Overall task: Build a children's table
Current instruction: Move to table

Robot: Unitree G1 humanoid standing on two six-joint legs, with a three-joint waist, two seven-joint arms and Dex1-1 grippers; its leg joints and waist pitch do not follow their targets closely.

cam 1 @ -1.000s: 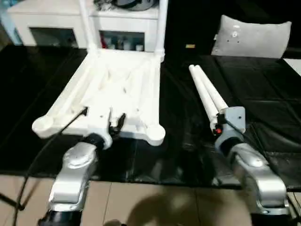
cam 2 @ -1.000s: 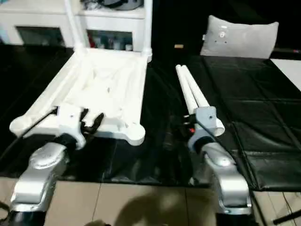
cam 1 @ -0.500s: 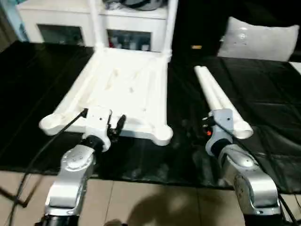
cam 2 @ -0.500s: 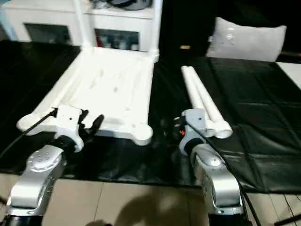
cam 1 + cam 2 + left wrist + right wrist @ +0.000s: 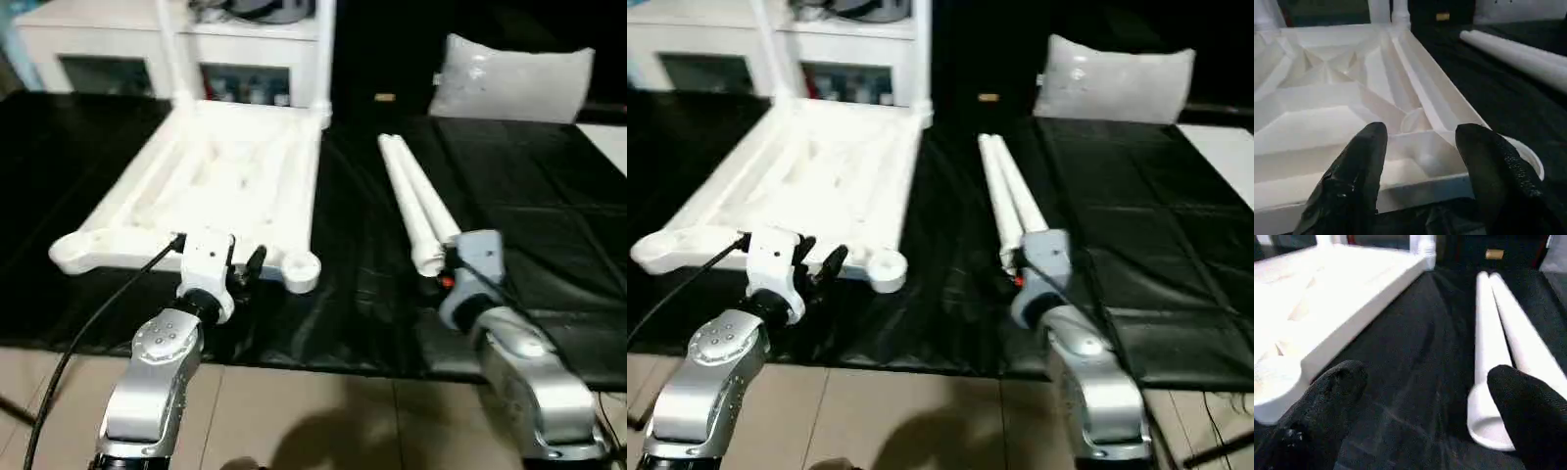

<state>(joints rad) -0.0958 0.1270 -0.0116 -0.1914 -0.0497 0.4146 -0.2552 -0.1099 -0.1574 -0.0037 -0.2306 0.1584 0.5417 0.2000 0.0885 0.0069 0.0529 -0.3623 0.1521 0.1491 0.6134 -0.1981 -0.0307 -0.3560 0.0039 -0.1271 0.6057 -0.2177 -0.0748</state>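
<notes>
— Where are we?

— Tabletop (image 5: 225, 186) lies ribs-up on the mat's (image 5: 549, 196) left half, two legs (image 5: 416, 201) side by side at mid-mat. Left gripper (image 5: 1422, 161) half open, empty, at the tabletop's near edge. Right gripper (image 5: 1420, 401) wide open, empty, beside the legs' flared ends.

— Next?

— Probably grab a leg, then a near corner socket (image 5: 302, 266).

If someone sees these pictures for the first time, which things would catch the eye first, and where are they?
The white plastic rectangular tabletop stands out first: it lies ribbed side up on the black table mat, left of centre, with two white tube legs already standing in its far corners. To its right, two more long white tube legs lie side by side on the mat. The left gripper is open at the tabletop's near edge; the right gripper is open just before the lying legs.
</notes>
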